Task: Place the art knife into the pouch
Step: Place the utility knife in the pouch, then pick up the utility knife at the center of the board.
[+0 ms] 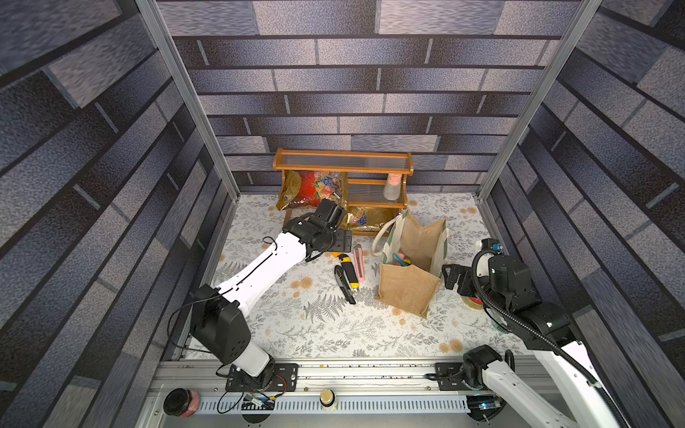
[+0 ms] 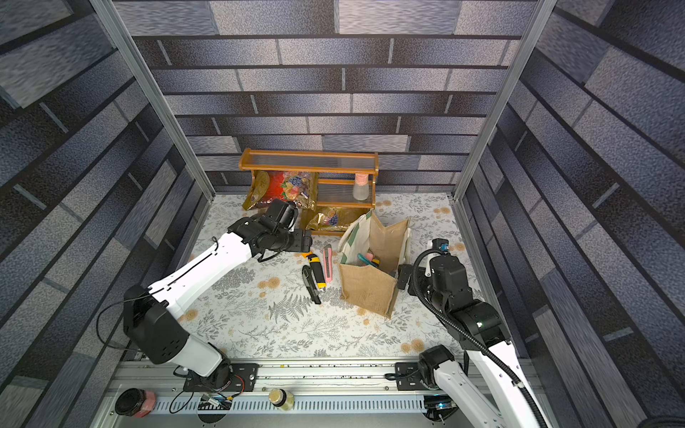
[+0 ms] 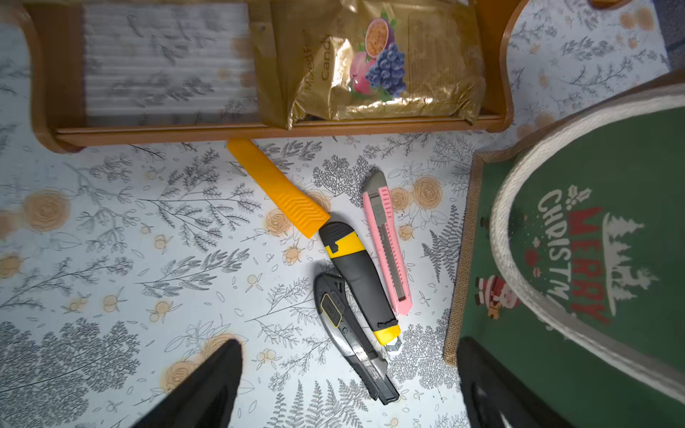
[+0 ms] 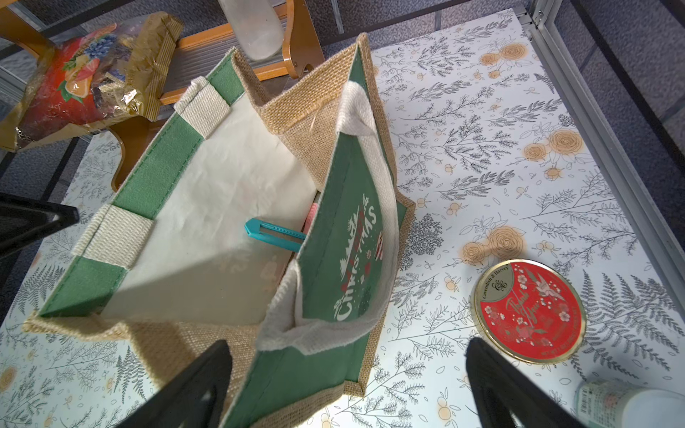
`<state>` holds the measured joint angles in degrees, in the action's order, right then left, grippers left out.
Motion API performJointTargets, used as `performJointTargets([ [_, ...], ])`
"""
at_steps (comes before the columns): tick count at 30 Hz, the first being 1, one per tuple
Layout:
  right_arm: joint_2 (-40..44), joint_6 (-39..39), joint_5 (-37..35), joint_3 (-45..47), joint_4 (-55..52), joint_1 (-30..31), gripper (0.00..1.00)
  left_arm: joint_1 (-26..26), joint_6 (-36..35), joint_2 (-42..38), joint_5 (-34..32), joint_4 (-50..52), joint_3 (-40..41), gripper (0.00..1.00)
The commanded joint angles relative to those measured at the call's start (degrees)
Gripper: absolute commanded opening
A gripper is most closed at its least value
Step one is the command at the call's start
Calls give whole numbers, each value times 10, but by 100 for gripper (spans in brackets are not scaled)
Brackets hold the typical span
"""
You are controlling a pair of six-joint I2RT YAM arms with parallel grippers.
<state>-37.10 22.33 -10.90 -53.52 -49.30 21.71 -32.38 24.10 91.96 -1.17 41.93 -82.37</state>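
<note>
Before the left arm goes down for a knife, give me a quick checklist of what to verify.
1. Left tool open and empty: ok.
2. Pink snap-off knife uncovered on the table: ok.
3. Yellow-black utility knife free of neighbours: not ok, it lies against the black-grey knife.
4. Pouch upright, mouth open: ok.
5. Right tool open: ok; whether it touches the pouch: cannot tell.

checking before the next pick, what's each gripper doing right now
Left gripper: open, holding nothing.
Right gripper: open, holding nothing.
</note>
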Motion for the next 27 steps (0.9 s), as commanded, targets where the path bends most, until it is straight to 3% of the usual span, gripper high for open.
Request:
performJointTargets([
  [1, 4, 10, -2, -14, -13, -3, 100, 5, 11, 64, 55, -20, -26, 87],
  [15, 30, 6, -15, -9, -30, -3, 100, 9, 15, 276, 107, -11, -166, 56],
  [27, 44, 1, -27, -7, -40, -3, 100, 14, 18, 371, 100, 24, -245, 44],
])
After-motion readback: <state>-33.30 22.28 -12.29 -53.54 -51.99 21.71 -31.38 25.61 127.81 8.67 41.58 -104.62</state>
